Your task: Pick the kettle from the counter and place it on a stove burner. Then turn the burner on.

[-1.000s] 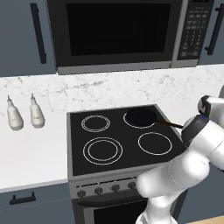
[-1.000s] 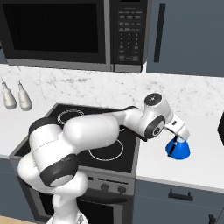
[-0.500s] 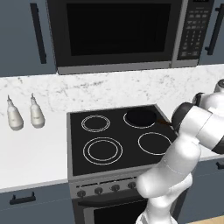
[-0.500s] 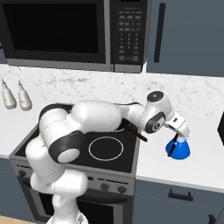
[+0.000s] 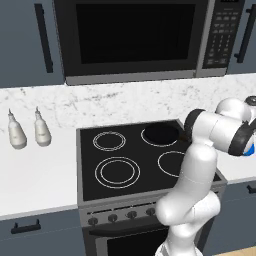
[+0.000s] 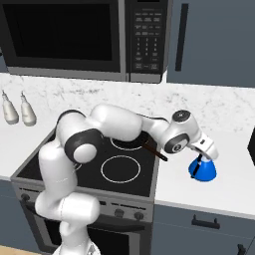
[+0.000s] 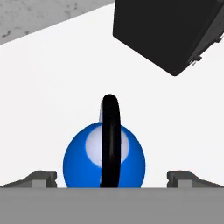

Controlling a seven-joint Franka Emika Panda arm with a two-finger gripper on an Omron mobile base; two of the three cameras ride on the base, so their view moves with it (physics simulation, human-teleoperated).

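The small bright-blue kettle (image 6: pixel 202 171) stands upright on the white counter (image 6: pixel 184 195), to the right of the cooktop. Seen from the hand, the kettle (image 7: pixel 85 162) lies straight below, its black handle (image 7: pixel 110 131) running up the middle. My gripper (image 7: pixel 111 178) is open, one fingertip (image 7: pixel 42 177) to each side of the kettle and clear of it. From the right base, the gripper (image 6: pixel 200 160) hangs just above the handle. A blue sliver of kettle (image 5: pixel 249 149) peeks past the arm. The large double-ring stove burner (image 5: pixel 117 171) is at the cooktop's front left, bare.
Two white bottles (image 5: pixel 16 132) (image 5: pixel 42 131) stand on the counter left of the stove. A black box (image 7: pixel 166 30) sits on the counter beyond the kettle. My arm stretches over the cooktop's right side. Knobs (image 5: pixel 112 217) line the stove front, with a microwave (image 5: pixel 135 35) overhead.
The arm's elbow and upper links have swung over the cooktop's right side. The hand has stayed above the kettle with its jaws open. The kettle has not moved.
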